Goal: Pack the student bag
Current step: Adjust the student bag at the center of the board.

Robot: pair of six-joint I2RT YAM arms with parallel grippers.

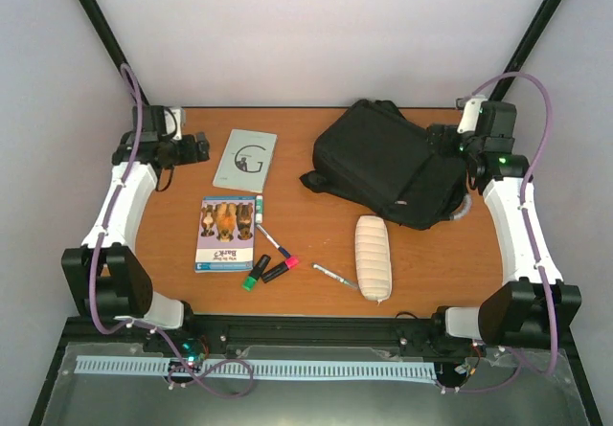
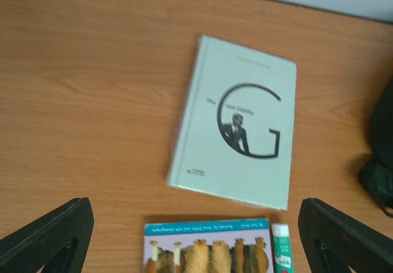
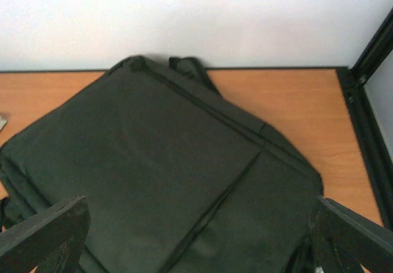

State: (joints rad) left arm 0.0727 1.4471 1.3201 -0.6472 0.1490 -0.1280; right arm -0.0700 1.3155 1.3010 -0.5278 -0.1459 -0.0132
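Near bag, pencil case; grey book

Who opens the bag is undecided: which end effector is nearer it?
Right. The right end effector hovers over the bag's edge; the left end effector is far off, beside the pale book.

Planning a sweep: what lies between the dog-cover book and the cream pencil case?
In the top view, four loose items: a white pen, a green highlighter, a red highlighter and a silver pen.
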